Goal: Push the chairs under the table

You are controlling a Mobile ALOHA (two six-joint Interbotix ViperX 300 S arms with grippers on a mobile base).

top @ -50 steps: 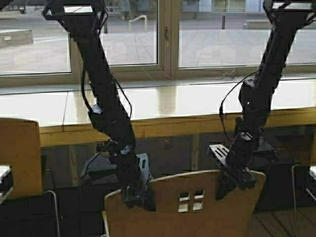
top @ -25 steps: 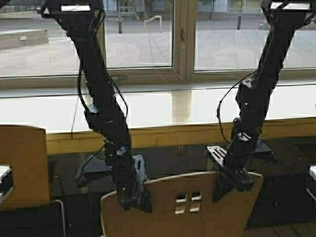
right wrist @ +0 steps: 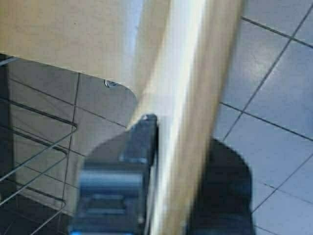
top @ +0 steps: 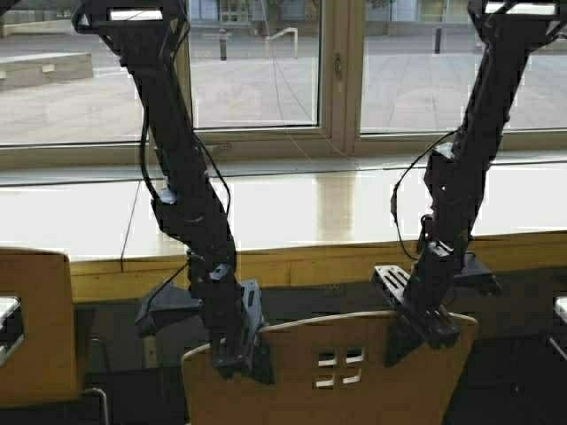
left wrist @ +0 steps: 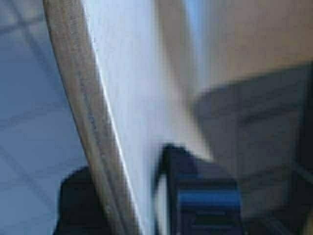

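Observation:
A tan plywood chair (top: pixel 330 372) with small square holes in its curved backrest stands right before me, facing the long pale table (top: pixel 301 204) with its yellowish front edge. My left gripper (top: pixel 236 352) straddles the backrest's top edge near its left corner, and my right gripper (top: pixel 427 329) does the same near the right corner. In the left wrist view the gripper (left wrist: pixel 133 205) has the plywood edge between its dark fingers (left wrist: pixel 200 198). In the right wrist view the gripper (right wrist: pixel 173 188) clamps the chair's backrest (right wrist: pixel 188 98), one finger (right wrist: pixel 124 171) pressed against it.
A second tan chair (top: pixel 34 328) stands at the left edge. Behind the table runs a window (top: pixel 257 71) onto a paved yard. A thin cable (top: pixel 128 226) lies across the tabletop. The floor is grey tile (right wrist: pixel 274 88), with a wire rack (right wrist: pixel 29 147) under the table.
The robot has driven forward and a little left with the chair held in both grippers: the table's edge sits lower and nearer, and the window post has shifted right.

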